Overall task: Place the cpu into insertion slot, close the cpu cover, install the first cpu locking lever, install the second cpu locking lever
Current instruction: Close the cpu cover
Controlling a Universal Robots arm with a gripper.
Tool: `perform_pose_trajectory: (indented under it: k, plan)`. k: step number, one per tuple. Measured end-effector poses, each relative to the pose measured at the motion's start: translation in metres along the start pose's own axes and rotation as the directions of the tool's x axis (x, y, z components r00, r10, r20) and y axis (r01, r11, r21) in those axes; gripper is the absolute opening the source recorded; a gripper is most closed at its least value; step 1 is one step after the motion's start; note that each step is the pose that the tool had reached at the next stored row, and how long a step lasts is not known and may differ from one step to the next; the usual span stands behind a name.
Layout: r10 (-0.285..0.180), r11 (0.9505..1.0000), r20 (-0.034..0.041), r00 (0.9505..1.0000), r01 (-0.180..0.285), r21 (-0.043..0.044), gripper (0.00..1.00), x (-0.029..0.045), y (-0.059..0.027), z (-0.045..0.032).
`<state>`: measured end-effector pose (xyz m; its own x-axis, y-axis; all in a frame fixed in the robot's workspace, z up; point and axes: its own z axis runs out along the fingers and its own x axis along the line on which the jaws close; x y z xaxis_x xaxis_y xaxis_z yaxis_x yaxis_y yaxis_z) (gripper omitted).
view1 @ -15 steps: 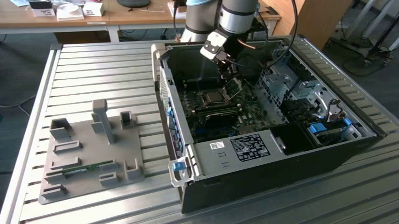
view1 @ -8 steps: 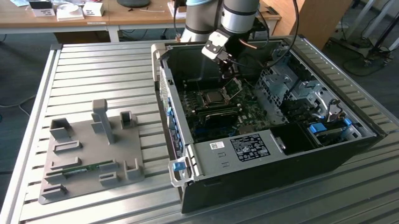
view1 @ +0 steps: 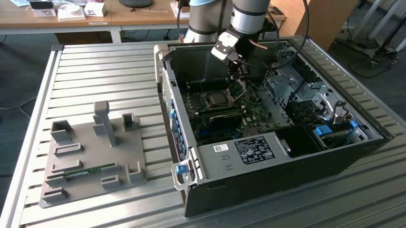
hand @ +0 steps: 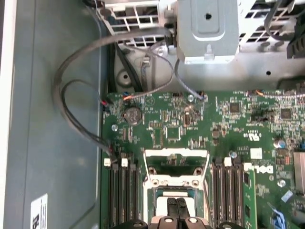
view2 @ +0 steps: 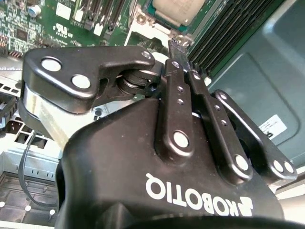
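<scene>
A black two-fingered gripper (view1: 239, 76) on the arm was seen lowered into an open dark metal computer case (view1: 254, 185) that was set on a ribbed silver metal table (view1: 95, 71). In both wrist views its fingertips (hand: 167, 208) were drawn together, side by side, and nothing could be made out between them. The small flat square cpu (view2: 174, 9) with its silvery metal top was seated in the small square dark insertion slot (view1: 207, 97) of the dark green motherboard (hand: 190, 124), between the long black memory slots (hand: 121, 195). The square silvery windowed cpu cover (hand: 176, 153) was swung up off the slot, and the gripper tips were held just beside it, over the slot. A grey moulded holder tray (view1: 95, 156) was placed well apart, at the exterior view's left
</scene>
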<state>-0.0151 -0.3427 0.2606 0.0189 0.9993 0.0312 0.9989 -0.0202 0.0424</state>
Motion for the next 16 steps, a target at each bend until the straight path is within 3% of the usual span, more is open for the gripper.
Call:
perform_pose_trajectory:
  k: [9,16]
  plan:
    - [0.000,1.0000,-0.0001,1.0000,0.000,0.0000,0.11,0.0002,0.0070,0.0003]
    - [0.000,1.0000,0.0001,1.0000,0.000,0.0000,0.11,0.0004,0.0231,0.0010]
